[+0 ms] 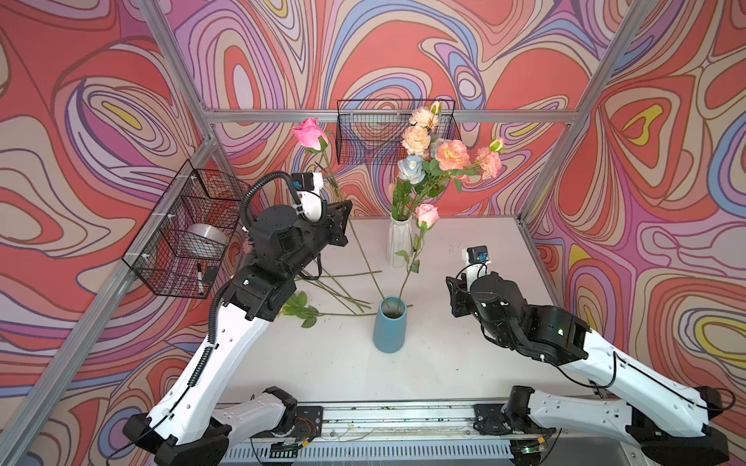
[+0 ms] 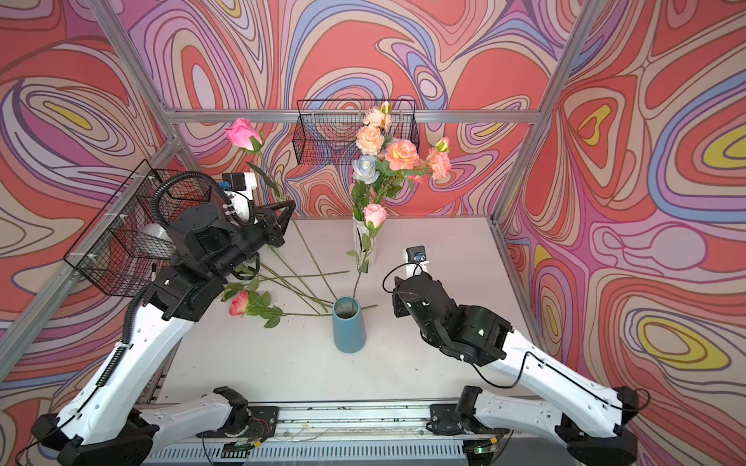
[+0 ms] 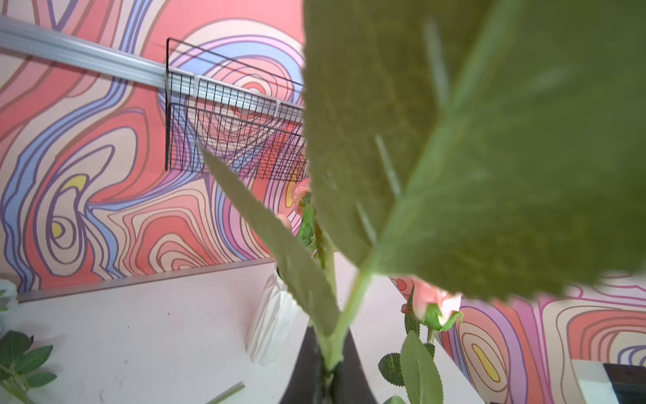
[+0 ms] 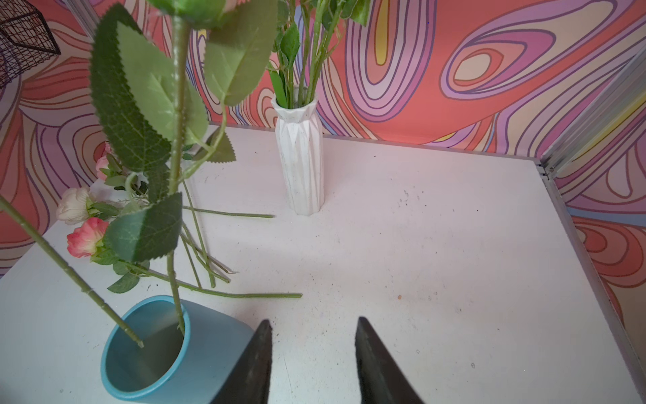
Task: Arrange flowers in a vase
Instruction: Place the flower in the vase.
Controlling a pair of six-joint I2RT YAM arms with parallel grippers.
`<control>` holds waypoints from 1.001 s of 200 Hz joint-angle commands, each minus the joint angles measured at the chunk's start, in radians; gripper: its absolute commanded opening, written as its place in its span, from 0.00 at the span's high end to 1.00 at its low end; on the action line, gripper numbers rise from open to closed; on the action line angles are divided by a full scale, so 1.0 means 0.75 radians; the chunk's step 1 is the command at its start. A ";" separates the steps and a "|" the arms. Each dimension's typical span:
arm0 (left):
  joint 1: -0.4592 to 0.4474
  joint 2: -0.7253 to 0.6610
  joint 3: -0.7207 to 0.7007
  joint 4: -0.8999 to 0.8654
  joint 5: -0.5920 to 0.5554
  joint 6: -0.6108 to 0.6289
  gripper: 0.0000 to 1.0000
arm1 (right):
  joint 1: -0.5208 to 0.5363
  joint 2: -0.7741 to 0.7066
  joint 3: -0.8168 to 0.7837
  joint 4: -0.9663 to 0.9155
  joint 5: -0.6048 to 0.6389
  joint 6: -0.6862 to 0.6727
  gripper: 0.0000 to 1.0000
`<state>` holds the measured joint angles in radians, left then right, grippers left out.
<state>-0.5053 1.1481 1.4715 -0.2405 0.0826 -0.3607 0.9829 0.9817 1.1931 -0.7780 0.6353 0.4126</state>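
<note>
**Second rose entering blue vase; loose stems left to place**

Far left: at least three loose roses (image 2: 239, 303) lie on the table (image 1: 464, 363), heads partly under the left arm (image 1: 278, 246), stems fanned toward the middle. None of these is arranged yet.

Left jaws: closed on the stem of a bright pink rose (image 1: 310, 133), bloom held high. The stem slants down, and its cut end sits just inside the mouth of the blue vase (image 1: 388, 327). It has entered but is not seated.

Same vase: one pale pink rose (image 1: 426, 214) stands in it.

Behind: white vase (image 1: 399, 242), holding a bunch of peach and pale blue blooms (image 1: 448, 155).

Right: right arm (image 1: 508, 310), jaws apart and empty, just beside the blue vase.

Estimate: about mid-task. The held stem needs lowering and release, then the loose roses follow.
</note>
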 commanded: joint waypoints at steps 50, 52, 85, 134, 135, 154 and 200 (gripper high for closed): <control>-0.328 0.029 -0.068 -0.092 -0.178 0.258 0.98 | -0.006 -0.022 0.009 -0.006 0.004 0.011 0.60; -0.338 0.025 -0.079 -0.095 -0.183 0.258 0.97 | -0.006 -0.022 0.008 -0.006 0.004 0.012 0.60; -0.404 -0.034 -0.214 -0.162 -0.215 0.168 0.44 | -0.006 -0.028 0.008 -0.007 0.010 0.007 0.59; -0.408 -0.274 -0.325 -0.194 -0.281 0.041 0.32 | -0.006 -0.026 0.002 0.008 0.016 0.000 0.52; -0.407 -0.278 -0.328 -0.195 -0.286 0.038 0.31 | -0.006 -0.026 0.001 0.010 0.016 0.000 0.52; -0.386 -0.360 -0.418 -0.236 -0.418 -0.018 0.27 | -0.006 -0.028 -0.011 0.022 0.012 0.000 0.51; 0.334 -0.305 -0.742 -0.148 0.176 -0.475 0.28 | -0.006 -0.027 -0.036 0.056 -0.006 -0.008 0.51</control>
<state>-0.4561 0.8261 1.0439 -0.3634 -0.0231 -0.4896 0.9829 0.9703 1.1858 -0.7605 0.6357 0.4118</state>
